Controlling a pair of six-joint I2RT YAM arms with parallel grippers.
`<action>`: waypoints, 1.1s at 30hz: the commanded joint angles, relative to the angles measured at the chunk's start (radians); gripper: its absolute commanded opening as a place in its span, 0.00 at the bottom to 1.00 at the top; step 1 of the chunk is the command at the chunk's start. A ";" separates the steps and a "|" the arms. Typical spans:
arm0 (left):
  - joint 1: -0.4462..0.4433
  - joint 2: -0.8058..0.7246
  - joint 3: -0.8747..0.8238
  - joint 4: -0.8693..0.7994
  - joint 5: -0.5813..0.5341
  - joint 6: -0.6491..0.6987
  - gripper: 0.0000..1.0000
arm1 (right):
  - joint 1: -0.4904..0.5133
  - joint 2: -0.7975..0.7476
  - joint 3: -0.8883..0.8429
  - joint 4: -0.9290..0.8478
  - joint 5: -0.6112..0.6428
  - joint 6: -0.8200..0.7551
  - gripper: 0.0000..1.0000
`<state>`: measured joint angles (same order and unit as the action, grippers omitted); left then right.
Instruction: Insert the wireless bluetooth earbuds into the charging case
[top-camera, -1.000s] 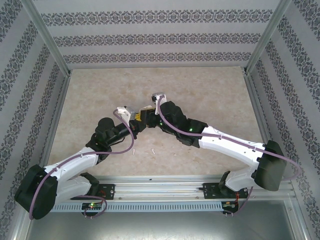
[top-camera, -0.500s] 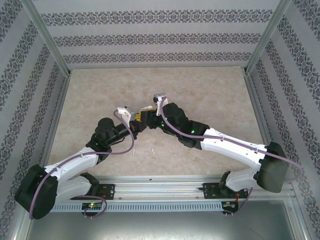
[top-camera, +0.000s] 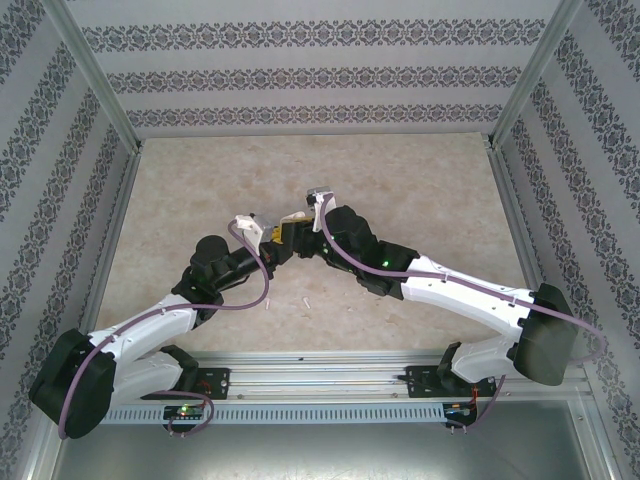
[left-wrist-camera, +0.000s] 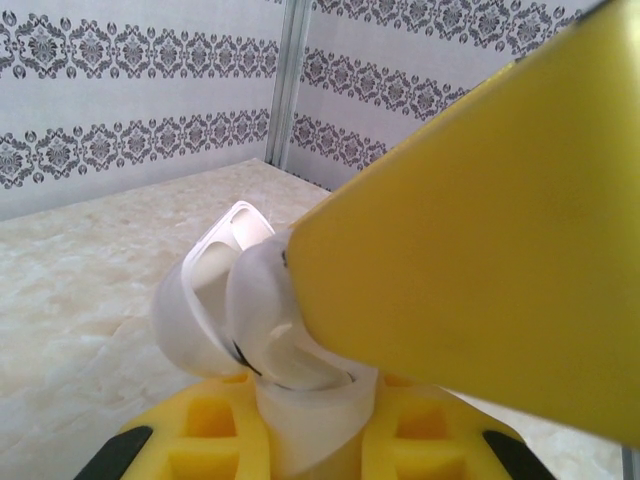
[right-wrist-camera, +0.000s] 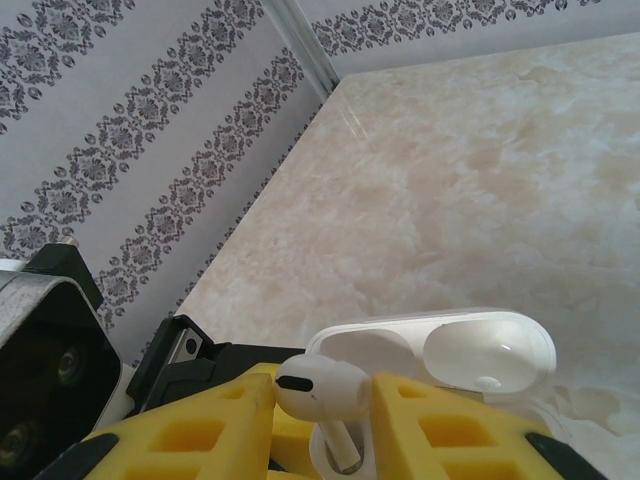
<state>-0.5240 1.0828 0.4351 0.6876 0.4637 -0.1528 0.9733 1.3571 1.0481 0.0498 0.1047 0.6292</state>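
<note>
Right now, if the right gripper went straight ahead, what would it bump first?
Probably the open charging case, just ahead of the earbud the right gripper pinches; depth is unclear.

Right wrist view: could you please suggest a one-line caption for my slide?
Right gripper holds a white earbud between yellow jaws at the open charging case.

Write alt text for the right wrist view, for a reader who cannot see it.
A white earbud is pinched between the yellow fingers of the right tool, stem pointing down. Just beyond it is an open white charging case, with a beige marbled table and a patterned wall behind.
</note>
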 joint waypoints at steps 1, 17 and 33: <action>-0.009 -0.034 0.053 0.063 0.008 0.039 0.00 | 0.018 -0.011 -0.042 -0.071 0.002 0.012 0.32; -0.009 -0.036 0.067 0.030 0.016 0.039 0.00 | 0.016 -0.064 -0.070 -0.064 0.009 0.045 0.40; -0.007 0.041 0.136 -0.036 0.123 0.028 0.00 | -0.016 -0.163 0.023 -0.280 0.017 0.116 0.45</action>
<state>-0.5243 1.1061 0.5343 0.6369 0.5320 -0.1223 0.9703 1.2201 1.0290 -0.1284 0.1158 0.7128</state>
